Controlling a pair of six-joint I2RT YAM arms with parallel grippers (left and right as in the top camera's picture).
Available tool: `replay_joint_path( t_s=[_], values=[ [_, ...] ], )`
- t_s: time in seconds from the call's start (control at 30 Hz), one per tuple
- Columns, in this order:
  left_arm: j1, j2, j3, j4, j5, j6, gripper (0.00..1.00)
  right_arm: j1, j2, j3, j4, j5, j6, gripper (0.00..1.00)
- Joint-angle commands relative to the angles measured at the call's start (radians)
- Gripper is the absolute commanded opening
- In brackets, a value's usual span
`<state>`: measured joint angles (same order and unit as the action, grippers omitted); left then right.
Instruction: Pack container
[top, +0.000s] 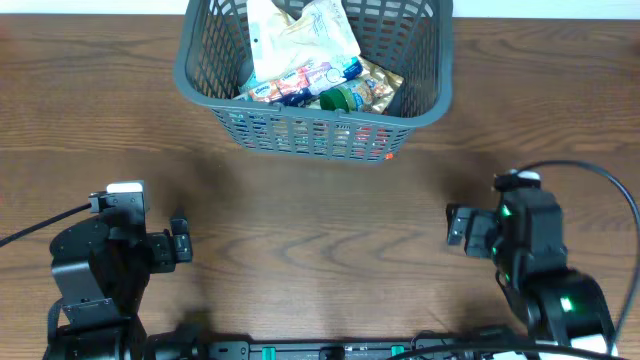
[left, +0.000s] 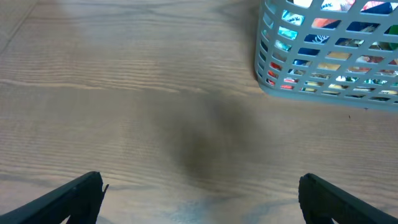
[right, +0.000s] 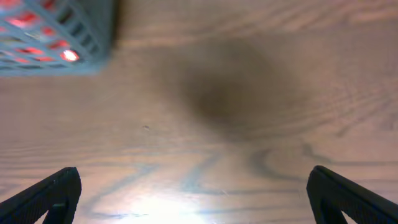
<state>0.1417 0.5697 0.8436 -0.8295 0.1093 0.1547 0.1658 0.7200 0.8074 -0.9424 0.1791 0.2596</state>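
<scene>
Overhead: container (top: 312, 125) sits top centre of the frame, already stuffed with packets (top: 305, 45). Nothing loose shows on the table (top: 320, 240), so you look about done packing imo.
Overhead, arms: left gripper (top: 181, 246) is lower left, right gripper (top: 455, 226) lower right, both well apart from the basket.
Left wrist: container corner is upper right of the frame, coloured packets showing through the lattice. Your left fingers (left: 74, 196) sit at the bottom corners, spread wide, nothing between them.
Right wrist: container corner is upper left. Right fingers (right: 53, 193) are spread just as wide, holding nothing.
Next move: probably just park the arms, unless something waits outside the frame.
Writing: print on the packets is too small to read, no brand I can make out.
</scene>
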Motion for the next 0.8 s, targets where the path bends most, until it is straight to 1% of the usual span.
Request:
replay_joint_path(
  t_s=[0.0,0.1,0.17,0.23,0.33,0.43,0.47,0.57,0.6,0.67,0.77],
  values=[
    [-0.005,0.003,0.0,0.001,0.01,0.008,0.98,0.004,-0.132,-0.018,-0.005,-0.075,-0.008,0.99],
    [-0.005,0.003,0.0,0.001,0.011,0.008,0.98,0.004,-0.282,-0.079,-0.003,-0.082,-0.042,0.99],
    [-0.005,0.003,0.0,0.001,0.01,0.008,0.99,-0.003,-0.4,-0.149,0.034,-0.082,-0.066,0.99],
    [-0.005,0.003,0.0,0.001,0.011,0.008,0.99,-0.016,-0.503,-0.229,0.097,-0.082,-0.082,0.99],
    [-0.005,0.003,0.0,0.001,0.01,0.008,0.99,-0.032,-0.604,-0.357,0.261,-0.082,-0.082,0.99],
    [-0.005,0.003,0.0,0.001,0.01,0.008,0.99,-0.034,-0.65,-0.496,0.499,-0.082,-0.082,0.99],
    [-0.005,0.003,0.0,0.001,0.01,0.008,0.98,-0.033,-0.66,-0.553,0.605,-0.083,-0.082,0.99],
    [-0.005,0.003,0.0,0.001,0.01,0.008,0.99,-0.033,-0.678,-0.667,0.819,-0.082,-0.089,0.99],
    [-0.005,0.003,0.0,0.001,0.01,0.008,0.99,-0.033,-0.686,-0.697,0.867,-0.082,-0.097,0.99],
    [-0.005,0.003,0.0,0.001,0.01,0.008,0.98,-0.034,-0.715,-0.744,0.91,-0.082,-0.126,0.99],
    [-0.005,0.003,0.0,0.001,0.01,0.008,0.98,-0.033,-0.715,-0.769,0.901,-0.083,-0.173,0.99]
  ],
)
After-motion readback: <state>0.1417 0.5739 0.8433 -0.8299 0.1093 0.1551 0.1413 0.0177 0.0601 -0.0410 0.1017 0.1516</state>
